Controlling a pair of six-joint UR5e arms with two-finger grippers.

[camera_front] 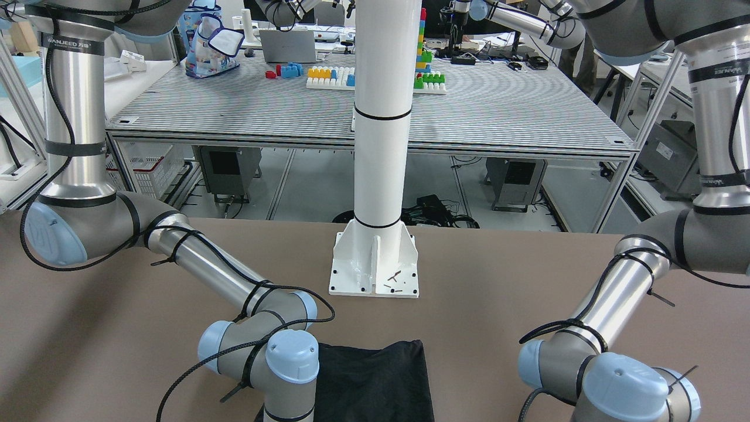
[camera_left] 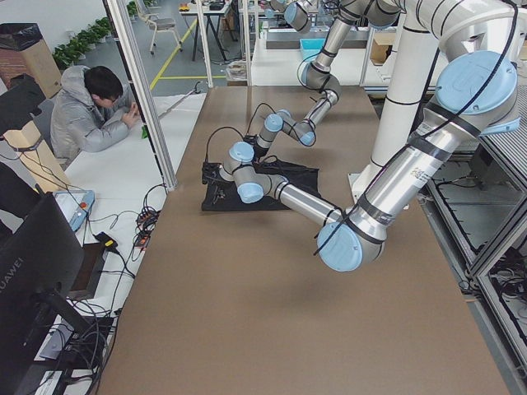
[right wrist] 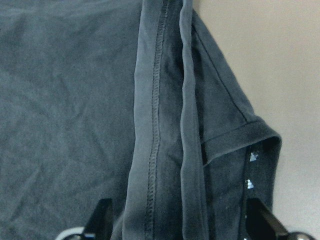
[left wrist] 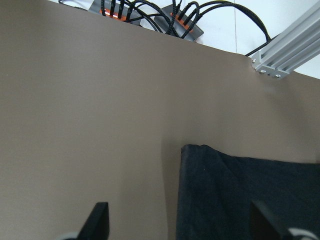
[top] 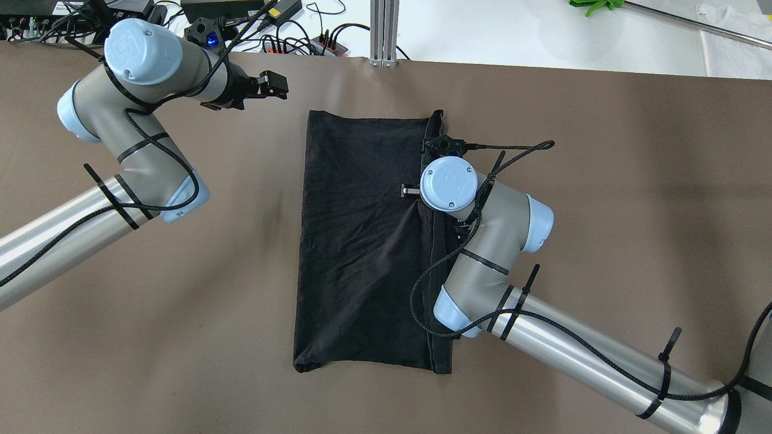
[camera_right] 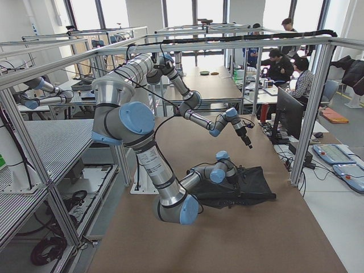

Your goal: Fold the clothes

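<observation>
The clothes [top: 362,241] are one black garment lying flat on the brown table as a tall rectangle, with hemmed layers stacked along its right edge. My right wrist [top: 449,184] hangs over that edge near the far corner and hides the gripper in the overhead view. In the right wrist view the right gripper [right wrist: 180,225] is open, its fingers straddling the hems of the clothes [right wrist: 160,125]. My left gripper [top: 282,85] is open and raised off the table, just left of the garment's far left corner [left wrist: 200,150]. The left gripper [left wrist: 180,225] holds nothing.
A white pole on a base plate [camera_front: 375,275] stands at the robot's side of the table. Cables and power strips [top: 301,42] and an aluminium post [top: 384,30] line the far edge. A seated person [camera_left: 90,111] is beyond that edge.
</observation>
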